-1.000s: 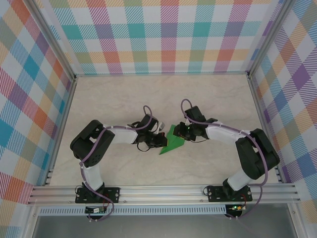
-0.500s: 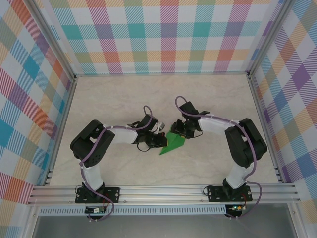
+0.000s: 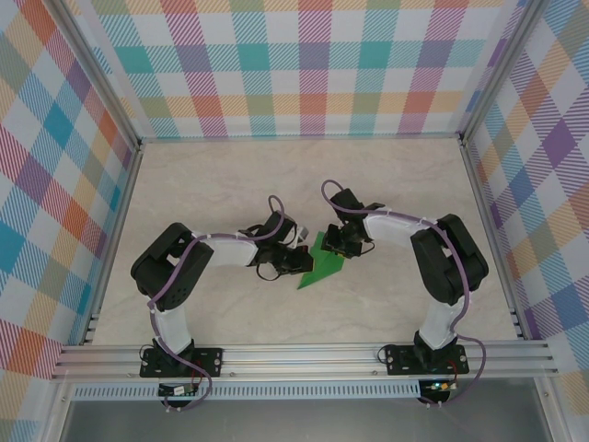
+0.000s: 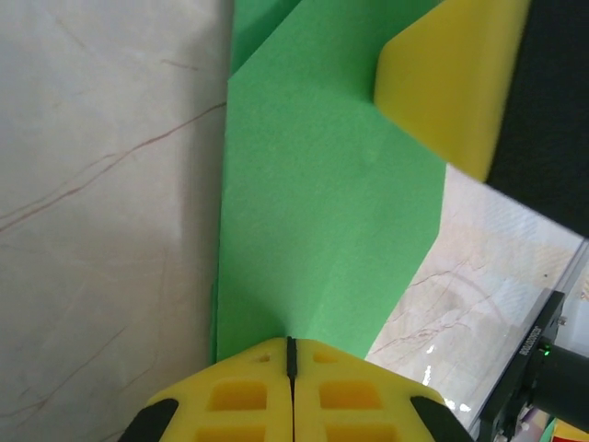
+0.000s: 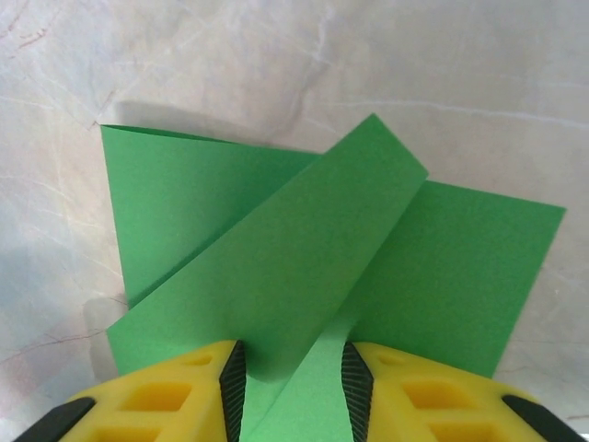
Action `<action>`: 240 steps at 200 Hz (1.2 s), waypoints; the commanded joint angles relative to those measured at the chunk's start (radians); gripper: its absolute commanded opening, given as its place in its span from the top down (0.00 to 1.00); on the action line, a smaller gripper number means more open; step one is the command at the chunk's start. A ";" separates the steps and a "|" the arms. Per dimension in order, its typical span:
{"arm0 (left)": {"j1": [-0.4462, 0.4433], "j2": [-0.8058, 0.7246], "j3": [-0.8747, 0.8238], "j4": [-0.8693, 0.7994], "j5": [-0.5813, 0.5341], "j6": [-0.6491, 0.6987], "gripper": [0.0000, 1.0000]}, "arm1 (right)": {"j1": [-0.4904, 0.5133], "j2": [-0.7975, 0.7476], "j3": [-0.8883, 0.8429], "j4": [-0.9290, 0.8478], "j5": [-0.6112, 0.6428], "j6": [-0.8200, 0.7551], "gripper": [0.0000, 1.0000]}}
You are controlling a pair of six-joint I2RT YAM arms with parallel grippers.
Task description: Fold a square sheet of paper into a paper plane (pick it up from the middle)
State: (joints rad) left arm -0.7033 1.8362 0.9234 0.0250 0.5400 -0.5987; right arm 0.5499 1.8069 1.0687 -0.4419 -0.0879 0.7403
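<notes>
Over the last second the right arm has swung in from the right side of the counter point(image 3: 230, 193), its elbow now nearer the middle. The right gripper point(image 3: 336, 243) has slid a little left over the far right part of the sheet of paper point(image 3: 320, 267). The left arm has not moved, and the sheet lies where it lay, in the middle of the counter between the two grippers.

The left gripper point(image 4: 291, 343) has its fingers together, clamped on the near left edge of the green sheet point(image 4: 322, 203) and pinning it flat.

In the right wrist view, the right gripper point(image 5: 293, 354) has its fingers a little apart, astride a raised flap of the sheet point(image 5: 368, 258). The flap runs slantwise over the flat layers and curls into the gap. Whether they press it I cannot tell.

This looks like a fold in the making: one hand anchors while the other carries a flap over. The paper is already folded into a pointed dart shape with several layers, so much of the creasing seems already done.
</notes>
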 commanded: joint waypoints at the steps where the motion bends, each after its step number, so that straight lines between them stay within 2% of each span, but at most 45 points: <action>1: -0.011 -0.052 0.043 -0.011 -0.008 -0.025 0.93 | 0.002 0.052 -0.009 -0.060 0.053 -0.003 0.64; 240: -0.012 0.065 0.061 -0.041 -0.015 -0.016 0.96 | 0.010 0.127 -0.036 -0.140 0.149 0.033 0.72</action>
State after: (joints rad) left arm -0.7055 1.8885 0.9714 0.0265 0.5301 -0.6346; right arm 0.5579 1.8305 1.0904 -0.4835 -0.0353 0.7532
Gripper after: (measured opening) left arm 0.046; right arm 0.283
